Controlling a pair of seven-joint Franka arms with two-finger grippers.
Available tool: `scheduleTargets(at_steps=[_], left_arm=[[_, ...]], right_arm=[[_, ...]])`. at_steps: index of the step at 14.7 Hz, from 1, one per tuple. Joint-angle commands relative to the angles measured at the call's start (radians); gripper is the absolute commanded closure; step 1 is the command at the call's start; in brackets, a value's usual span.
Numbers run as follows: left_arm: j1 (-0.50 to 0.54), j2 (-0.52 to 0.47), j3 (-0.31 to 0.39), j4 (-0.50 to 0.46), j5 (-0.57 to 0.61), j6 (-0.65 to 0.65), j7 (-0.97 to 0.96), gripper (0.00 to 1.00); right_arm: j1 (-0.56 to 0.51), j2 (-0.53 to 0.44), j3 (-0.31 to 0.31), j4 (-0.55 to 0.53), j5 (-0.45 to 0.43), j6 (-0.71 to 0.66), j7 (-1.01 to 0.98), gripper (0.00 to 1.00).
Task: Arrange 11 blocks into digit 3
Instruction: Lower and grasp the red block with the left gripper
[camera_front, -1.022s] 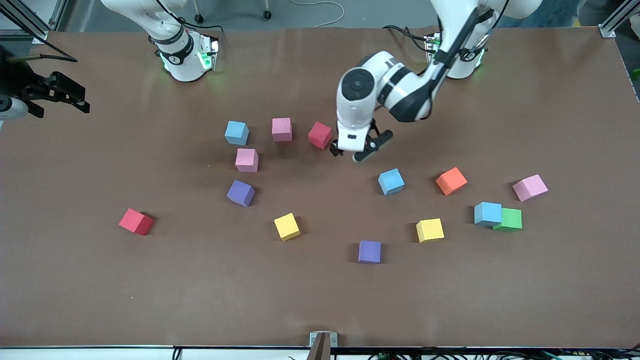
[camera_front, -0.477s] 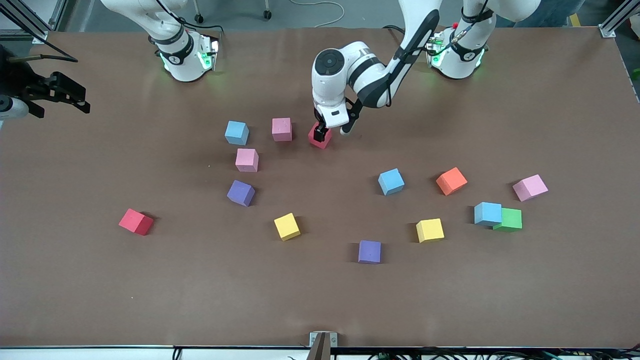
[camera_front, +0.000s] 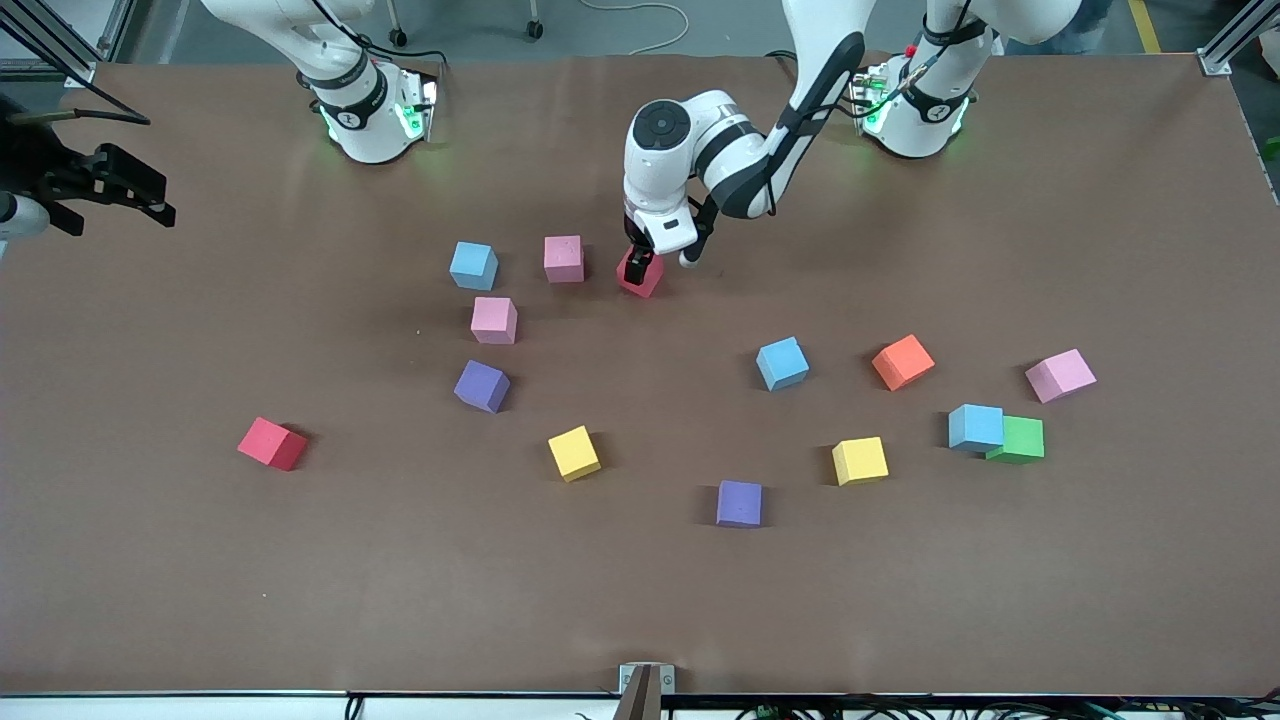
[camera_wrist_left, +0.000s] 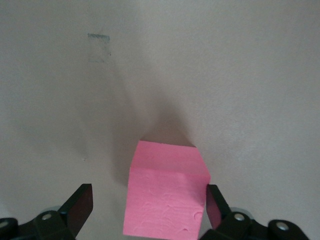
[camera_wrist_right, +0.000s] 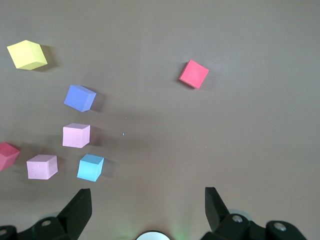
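Brown table (camera_front: 200, 560), open left gripper (camera_front: 660, 262) astride red block (camera_front: 640, 275)

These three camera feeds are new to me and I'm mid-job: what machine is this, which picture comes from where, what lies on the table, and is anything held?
Two white robot arms stand at a brown table. The wide picture looks down from across the table; the other two come from cameras on each arm's wrist. Small foam blocks lie scattered: pink, red, light blue, purple, yellow, orange and green. No digit 3 shape is formed yet. The left gripper is down at a red block beside a pink block; its wrist view shows the fingers open on either side of the block, one close against it, not clamped. The right gripper waits open, high over the right arm's end of the table, holding nothing.
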Motion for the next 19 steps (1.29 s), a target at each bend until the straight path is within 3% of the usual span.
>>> scheduleTargets(at_steps=[1, 2, 5, 7, 9, 13, 19], left_arm=[[-0.008, 0.011, 0.007, -0.003, -0.003, 0.052, -0.012, 0.01], [-0.005, 0.027, 0.007, 0.000, -0.003, 0.081, -0.007, 0.04], [-0.006, 0.041, 0.007, 0.000, 0.035, 0.100, 0.032, 0.40], [0.009, 0.018, 0.006, 0.001, 0.090, 0.083, 0.185, 0.66], [0.032, -0.027, 0.004, 0.006, 0.092, 0.002, 0.375, 0.79], [0.044, -0.113, 0.000, -0.002, 0.081, -0.156, 0.737, 0.85], [0.044, -0.087, -0.077, -0.029, 0.038, -0.149, 1.074, 0.82]], right_arm=[[-0.008, 0.047, -0.001, 0.007, 0.004, 0.000, -0.007, 0.00], [-0.008, 0.086, -0.001, 0.013, -0.002, 0.005, -0.008, 0.00], [-0.031, 0.141, -0.004, 0.039, -0.013, 0.055, -0.010, 0.00], [-0.046, 0.169, -0.003, 0.036, -0.014, 0.057, -0.002, 0.00], [-0.039, 0.166, 0.007, 0.030, 0.004, 0.037, 0.048, 0.00], [0.093, 0.163, 0.014, 0.006, 0.009, 0.038, 0.382, 0.00], [0.216, 0.154, 0.014, -0.086, 0.078, 0.116, 0.752, 0.00]])
